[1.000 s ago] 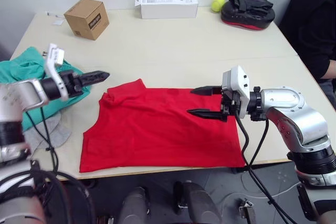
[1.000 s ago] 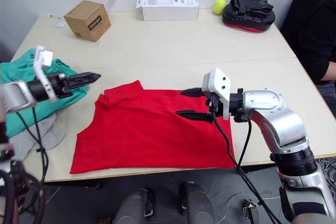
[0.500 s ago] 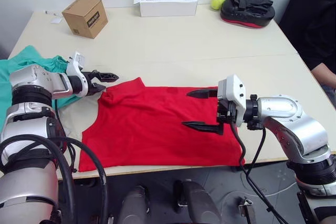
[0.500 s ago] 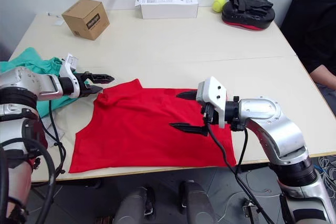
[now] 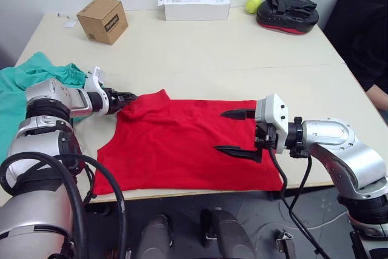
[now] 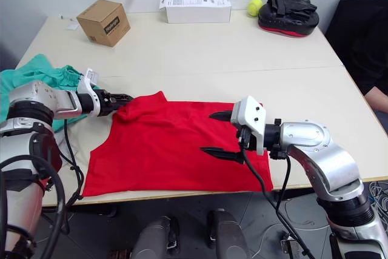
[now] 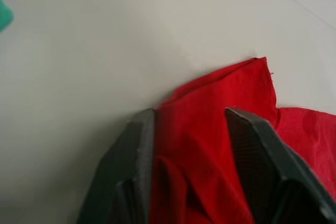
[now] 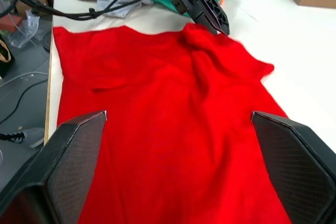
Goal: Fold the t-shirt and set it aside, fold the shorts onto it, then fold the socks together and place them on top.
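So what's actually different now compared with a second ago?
The left gripper has moved in to the t-shirt's upper-left corner; its fingers now straddle a red fold. The right gripper stays open over the shirt. Shorts and boxes are unmoved.

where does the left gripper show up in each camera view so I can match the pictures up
Left eye view: left gripper at the t-shirt's upper-left corner.
Right eye view: same corner.
Left wrist view: its fingers straddle red cloth.
Right wrist view: at the far edge of the cloth.
Shared landmark: the t-shirt.
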